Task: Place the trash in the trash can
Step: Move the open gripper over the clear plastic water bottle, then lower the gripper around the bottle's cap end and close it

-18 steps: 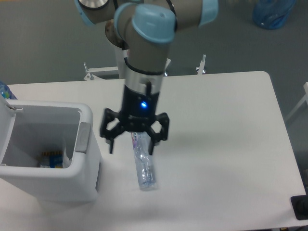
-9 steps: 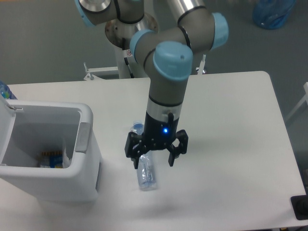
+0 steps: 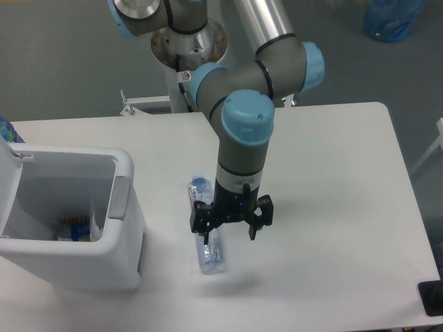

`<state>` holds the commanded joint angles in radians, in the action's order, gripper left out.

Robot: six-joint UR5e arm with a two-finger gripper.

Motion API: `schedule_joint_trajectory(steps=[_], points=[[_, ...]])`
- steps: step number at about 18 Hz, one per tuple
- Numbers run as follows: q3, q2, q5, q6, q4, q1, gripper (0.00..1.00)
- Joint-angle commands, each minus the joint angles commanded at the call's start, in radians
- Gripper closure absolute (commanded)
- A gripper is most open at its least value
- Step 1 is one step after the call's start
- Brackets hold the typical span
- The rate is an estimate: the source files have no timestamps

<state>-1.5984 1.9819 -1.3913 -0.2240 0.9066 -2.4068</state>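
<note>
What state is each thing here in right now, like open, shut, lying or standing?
Gripper: open, fingers pointing down over the bottle, holding nothing.
Crushed plastic bottle: lying flat on the table, not gripped.
Trash can: upright, lid open, some items inside at the bottom.
Table: bearing the bottle and the trash can.

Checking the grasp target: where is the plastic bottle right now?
The plastic bottle lies on the table right of the trash can, partly under the open gripper.

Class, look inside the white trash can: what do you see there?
Inside the trash can, a small item with blue and yellow print lies on the bottom; the near wall hides the remaining floor.
</note>
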Motion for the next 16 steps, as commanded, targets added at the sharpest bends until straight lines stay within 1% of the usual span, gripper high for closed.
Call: schedule_joint_trajectory(steps=[4,6,10,13,16], points=[[-0.008,0.02,-0.002,0.008,-0.002,0.003,0.0],[-0.017,0.041,-0.005,0.008,-0.005,0.005,0.0],[-0.012,0.084,-0.096,0.011,-0.011,0.044,0.0],[-0.009,0.109,-0.098,0.009,-0.012,0.052,0.0],[-0.002,0.12,-0.098,0.011,-0.017,0.061,0.0]])
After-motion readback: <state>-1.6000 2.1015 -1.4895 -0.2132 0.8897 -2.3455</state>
